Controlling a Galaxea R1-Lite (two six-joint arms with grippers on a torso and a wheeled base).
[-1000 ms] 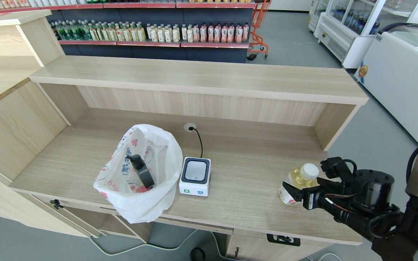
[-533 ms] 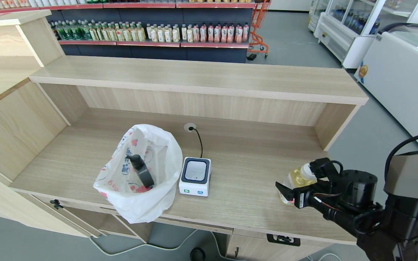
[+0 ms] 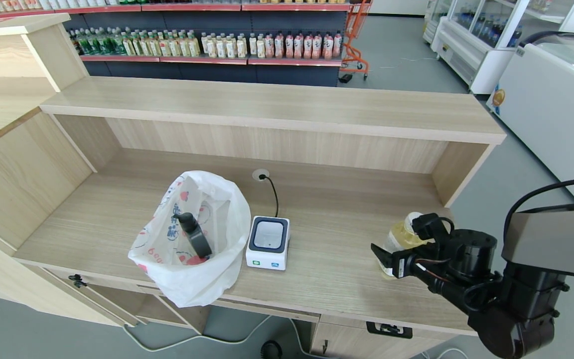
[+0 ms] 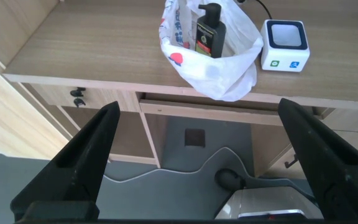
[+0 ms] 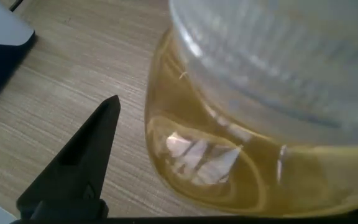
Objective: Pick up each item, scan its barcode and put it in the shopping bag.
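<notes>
- The left claw hangs off the near edge of the tabletop, out in front of the shopping bag. Its two dark fingers are spread wide with nothing between them
- The shopping bag is white plastic with red print. It stands open on the left-centre of the tabletop, and its lower part sags over the front edge
- A black pump bottle stands inside the bag, leaning a little, with its nozzle uppermost
- The scanner is a small white box with a dark-framed window facing up. It sits just beside the bag's right side, and a black cable runs back from it to a round port in the tabletop
- The bottle of yellow liquid is clear-walled with a pale cap. It is at the right end of the tabletop, well apart from the scanner and near the front edge
- The right claw straddles that bottle, one finger on the scanner side low down and the other on the far side up by the cap. The jaws are parted around it rather than clamped
- In the right wrist view a strip of bare tabletop shows between the dark finger and the bottle's wall. Whether the other finger touches the bottle cannot be told
</notes>
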